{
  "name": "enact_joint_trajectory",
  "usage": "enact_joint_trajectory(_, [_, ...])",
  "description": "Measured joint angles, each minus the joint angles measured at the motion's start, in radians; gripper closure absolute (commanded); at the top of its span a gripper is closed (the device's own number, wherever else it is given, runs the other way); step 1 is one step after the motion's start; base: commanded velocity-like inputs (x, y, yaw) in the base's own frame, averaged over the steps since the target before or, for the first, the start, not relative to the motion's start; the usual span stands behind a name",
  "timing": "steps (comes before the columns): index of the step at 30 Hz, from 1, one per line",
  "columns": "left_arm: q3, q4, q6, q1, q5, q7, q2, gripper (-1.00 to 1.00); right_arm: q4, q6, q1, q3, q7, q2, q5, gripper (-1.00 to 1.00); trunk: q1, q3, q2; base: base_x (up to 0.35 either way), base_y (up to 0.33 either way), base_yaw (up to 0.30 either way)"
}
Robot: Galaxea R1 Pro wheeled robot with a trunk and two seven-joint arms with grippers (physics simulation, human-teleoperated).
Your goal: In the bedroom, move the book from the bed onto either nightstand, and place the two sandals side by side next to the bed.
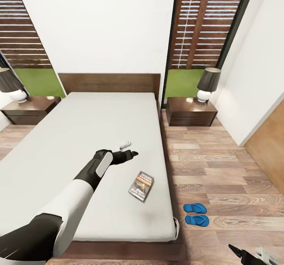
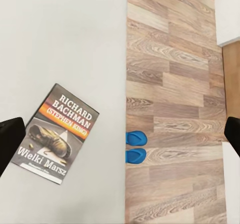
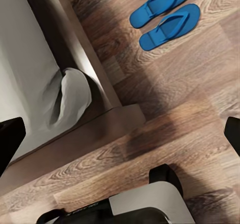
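The bedroom has white walls, a light-brown wood-plank floor (image 1: 221,174) and tall windows with a slatted brown fence behind. The large low bed (image 1: 79,138) with grey mattress and dark-brown base stands between two dark-brown wooden nightstands, one (image 1: 27,109) on the left and one (image 1: 191,111) on the right, each carrying one lamp. One thin dark paperback book (image 1: 141,186) lies flat on the mattress near the right edge. Two bright blue sandals (image 1: 196,213) lie side by side on the floor just beside the bed. The left gripper (image 1: 129,153) hovers over the mattress near the book. The left wrist view shows the book's cover text "RICHARD BACHMAN"; the head view is too small for this. In both wrist views the jaws stand wide apart, holding nothing. The right gripper (image 1: 252,255) is low, over the floor.
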Motion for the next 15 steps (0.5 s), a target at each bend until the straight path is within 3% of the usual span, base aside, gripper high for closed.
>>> enact_joint_trajectory(15, [0.000,0.000,0.000,0.000,0.000,0.000,0.000,-1.00,-0.001,-0.001,0.000,0.000,0.000,0.000,0.000,-1.00,0.000,-0.024,0.000,0.000,0.000,0.000])
